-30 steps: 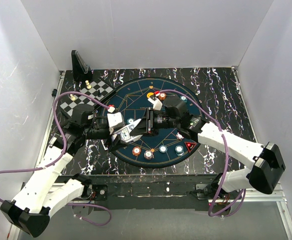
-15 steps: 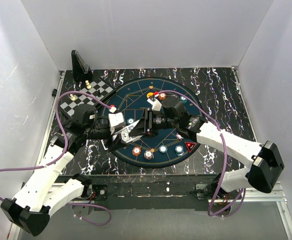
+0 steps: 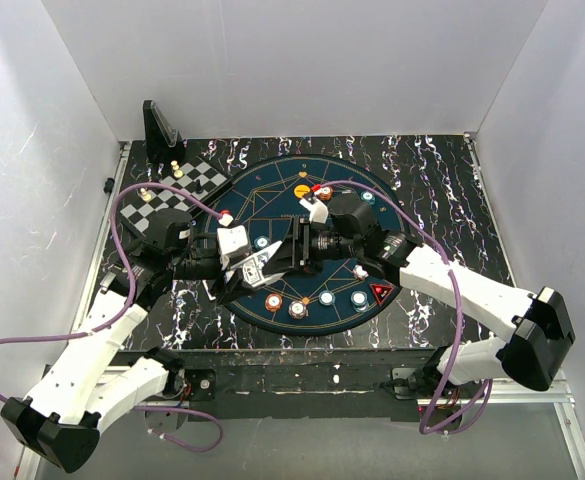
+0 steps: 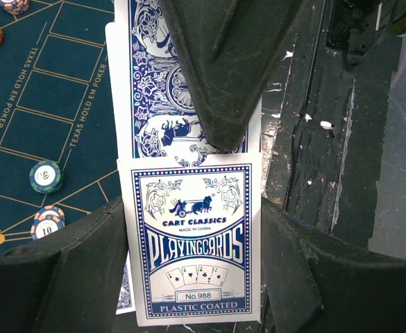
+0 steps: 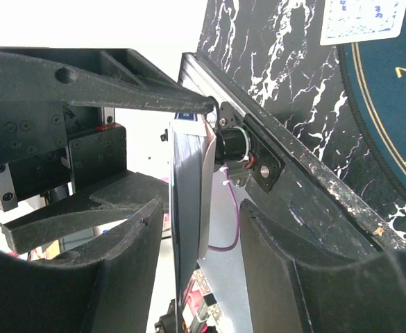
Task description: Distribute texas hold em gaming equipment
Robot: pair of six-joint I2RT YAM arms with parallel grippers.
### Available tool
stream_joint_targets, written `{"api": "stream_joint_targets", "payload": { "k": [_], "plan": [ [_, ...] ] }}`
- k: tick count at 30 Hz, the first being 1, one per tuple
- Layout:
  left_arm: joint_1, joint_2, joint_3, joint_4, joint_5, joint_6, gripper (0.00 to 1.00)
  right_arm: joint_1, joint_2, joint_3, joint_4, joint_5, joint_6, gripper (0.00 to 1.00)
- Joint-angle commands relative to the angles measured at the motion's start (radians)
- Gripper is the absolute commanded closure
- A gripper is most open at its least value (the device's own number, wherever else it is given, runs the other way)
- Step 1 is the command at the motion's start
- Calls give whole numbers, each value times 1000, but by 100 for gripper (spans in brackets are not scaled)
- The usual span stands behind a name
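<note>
My left gripper point(image 3: 244, 270) is shut on a blue-and-white playing card box point(image 3: 260, 264), its fingers pressing both long sides in the left wrist view point(image 4: 192, 208). Blue-backed cards point(image 4: 154, 90) stick out of the box's far end. My right gripper point(image 3: 290, 250) is open around that end. In the right wrist view point(image 5: 203, 208) the cards point(image 5: 189, 208) stand edge-on between the jaws with a gap on each side. Poker chips point(image 3: 297, 309) lie along the near rim of the dark blue mat point(image 3: 272, 190). More chips point(image 4: 46, 175) show in the left wrist view.
A checkered board point(image 3: 172, 195) with small pieces lies at the back left, beside a black stand point(image 3: 159, 128). A red triangular marker point(image 3: 380, 291) and a yellow marker point(image 3: 301, 190) sit on the mat. A single card point(image 5: 362, 21) lies by the mat's edge.
The right arm has shifted slightly at the cards' end. The left gripper keeps its hold on the box. The chips have not moved.
</note>
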Motion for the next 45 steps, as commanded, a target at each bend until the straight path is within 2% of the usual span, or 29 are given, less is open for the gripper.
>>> {"api": "stream_joint_targets", "payload": {
  "k": [1,6,12,16,25,33,45],
  "plan": [
    [-3,-20,19,-9,41,0,100,-20,-30,25,-17,29,-33,46],
    [-3,-17,23,-20,47,10,100,-40,-42,14,-18,43,-34,53],
    [-3,-6,31,-35,40,23,100,-48,-53,14,-30,46,-33,71],
    [-3,5,43,-43,32,27,100,-49,-67,-1,-43,50,-34,74],
    [-3,0,36,-43,34,30,100,-63,-119,-55,-52,58,-44,73],
    [-3,-7,34,-42,37,24,100,-64,-116,-37,-64,40,-67,53],
    [-3,-10,25,-29,34,18,100,-64,-171,-8,-194,52,-114,50]
  ]
}}
